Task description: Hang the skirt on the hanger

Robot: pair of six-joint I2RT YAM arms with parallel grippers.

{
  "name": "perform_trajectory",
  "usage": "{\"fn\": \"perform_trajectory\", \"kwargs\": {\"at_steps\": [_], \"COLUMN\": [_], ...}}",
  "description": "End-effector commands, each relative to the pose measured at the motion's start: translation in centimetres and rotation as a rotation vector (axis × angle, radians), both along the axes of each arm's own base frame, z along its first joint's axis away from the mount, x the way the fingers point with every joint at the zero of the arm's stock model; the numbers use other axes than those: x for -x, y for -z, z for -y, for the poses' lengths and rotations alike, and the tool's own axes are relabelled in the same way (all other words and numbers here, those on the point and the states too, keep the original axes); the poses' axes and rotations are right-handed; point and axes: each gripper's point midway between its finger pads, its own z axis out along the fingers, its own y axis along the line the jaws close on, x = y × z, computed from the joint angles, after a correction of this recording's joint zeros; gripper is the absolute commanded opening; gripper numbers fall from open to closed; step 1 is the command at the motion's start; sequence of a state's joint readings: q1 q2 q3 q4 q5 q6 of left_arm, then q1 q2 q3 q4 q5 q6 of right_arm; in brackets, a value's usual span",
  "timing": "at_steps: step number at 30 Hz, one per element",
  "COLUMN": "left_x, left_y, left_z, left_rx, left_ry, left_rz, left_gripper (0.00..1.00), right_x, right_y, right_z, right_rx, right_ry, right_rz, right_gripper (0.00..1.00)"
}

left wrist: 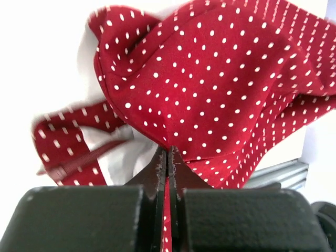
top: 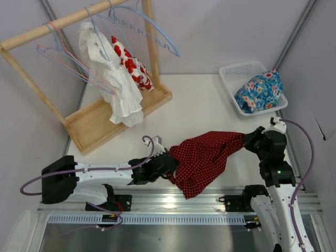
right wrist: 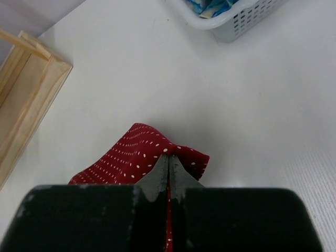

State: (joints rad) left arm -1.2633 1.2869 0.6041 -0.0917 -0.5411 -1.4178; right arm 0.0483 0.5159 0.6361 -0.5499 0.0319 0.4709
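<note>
The dark red polka-dot skirt (top: 205, 155) hangs stretched between my two grippers near the table's front edge, its lower part sagging toward the metal rail. My left gripper (top: 170, 164) is shut on the skirt's left edge; in the left wrist view the jaws (left wrist: 167, 152) pinch the fabric (left wrist: 210, 79). My right gripper (top: 245, 139) is shut on the skirt's right corner; the right wrist view shows the jaws (right wrist: 169, 157) closed on cloth (right wrist: 131, 155). The thin pale-blue hanger (top: 58, 62) hangs on the wooden rack at far left, well apart from both grippers.
The wooden rack (top: 121, 113) stands back left with pink hangers, a wavy blue hanger (top: 157, 34), a white garment (top: 118, 84) and a red-blotched cloth (top: 131, 65). A white basket (top: 231, 73) with a blue floral garment (top: 260, 90) sits back right. The rack's base (right wrist: 21, 100) shows left of the right gripper.
</note>
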Motion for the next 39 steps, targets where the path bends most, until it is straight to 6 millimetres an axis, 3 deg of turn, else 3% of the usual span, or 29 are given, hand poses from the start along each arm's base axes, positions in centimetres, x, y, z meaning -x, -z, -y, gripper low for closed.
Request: {"fn": "perform_trajectory", "kwargs": {"at_steps": [1,2,3,4,6,7,9,10,12,13,14,16,17,20,22,23,25,29,33,35,39], "left_x": [-3.0,-4.3,-5.1,-5.7,-7.3,-7.7,-8.5,-8.4,-8.3,-8.2,-8.2,-8.5,-8.8,-10.0,-10.4,-10.5,-10.2,-10.5,-11.7,-12.8,-15.2], "left_y": [-5.3,-6.6,-10.9,-12.8,-19.2,-22.6,-25.2,-29.6,-31.6,-34.3,-35.1,-37.2,-37.4,-37.9,-38.1,-36.8,-37.4,-36.0,-34.9,-34.6,-34.8], "left_z": [0.1,-0.8,-0.7,-1.2,-3.0,-3.5,-5.0,-5.5,-6.0,-6.6,-7.0,-8.1,-8.6,-11.4,-13.0,-12.9,-13.5,-11.9,-10.7,-10.3,-9.4], "left_rx": [0.052,0.013,0.082,0.076,0.03,0.032,-0.061,-0.025,-0.068,-0.057,-0.076,-0.086,-0.096,-0.119,-0.107,-0.112,-0.079,-0.09,-0.116,-0.122,-0.102], "left_ry": [0.005,0.027,0.032,0.037,0.041,0.037,0.061,0.064,0.097,0.088,0.09,0.06,0.04,-0.043,-0.086,-0.067,-0.065,0.011,0.043,0.046,0.066], "left_rz": [0.13,0.2,0.278,0.332,0.484,0.542,0.621,0.684,0.741,0.774,0.795,0.84,0.846,0.832,0.834,0.82,0.848,0.838,0.825,0.825,0.836], "left_gripper": [0.0,0.0,0.0,0.0,0.0,0.0,0.0,0.0,0.0,0.0,0.0,0.0,0.0,0.0,0.0,0.0,0.0,0.0,0.0,0.0,0.0], "right_x": [-0.7,-0.9,-1.1,-1.3,-1.9,-1.9,-2.5,-2.3,-2.7,-2.7,-2.4,-3.0,-2.6,-2.5,-2.5,-2.5,-3.0,-3.8,-5.2,-6.0,-7.8], "right_y": [-3.7,-4.7,-6.8,-8.1,-10.1,-13.1,-15.4,-18.3,-20.7,-21.9,-24.0,-25.6,-27.3,-29.4,-29.7,-29.8,-29.6,-29.0,-28.1,-27.6,-28.5], "right_z": [-1.0,-1.2,-1.4,-1.4,-1.6,-1.5,-1.4,-1.3,-1.0,-0.9,-0.8,-0.3,-0.2,0.9,1.0,0.8,0.3,-1.2,-1.3,-1.2,-2.1], "right_rx": [-0.026,-0.024,-0.009,-0.001,0.019,0.043,0.067,0.089,0.111,0.119,0.13,0.145,0.153,0.137,0.129,0.123,0.126,0.118,0.122,0.123,0.124], "right_ry": [-0.054,-0.069,-0.088,-0.098,-0.119,-0.123,-0.129,-0.125,-0.12,-0.115,-0.108,-0.082,-0.074,-0.005,-0.002,-0.011,-0.041,-0.136,-0.148,-0.149,-0.199], "right_rz": [0.097,0.12,0.173,0.2,0.225,0.289,0.321,0.383,0.427,0.454,0.5,0.524,0.56,0.584,0.578,0.576,0.555,0.525,0.491,0.485,0.515], "right_gripper": [0.0,0.0,0.0,0.0,0.0,0.0,0.0,0.0,0.0,0.0,0.0,0.0,0.0,0.0,0.0,0.0,0.0,0.0,0.0,0.0,0.0]}}
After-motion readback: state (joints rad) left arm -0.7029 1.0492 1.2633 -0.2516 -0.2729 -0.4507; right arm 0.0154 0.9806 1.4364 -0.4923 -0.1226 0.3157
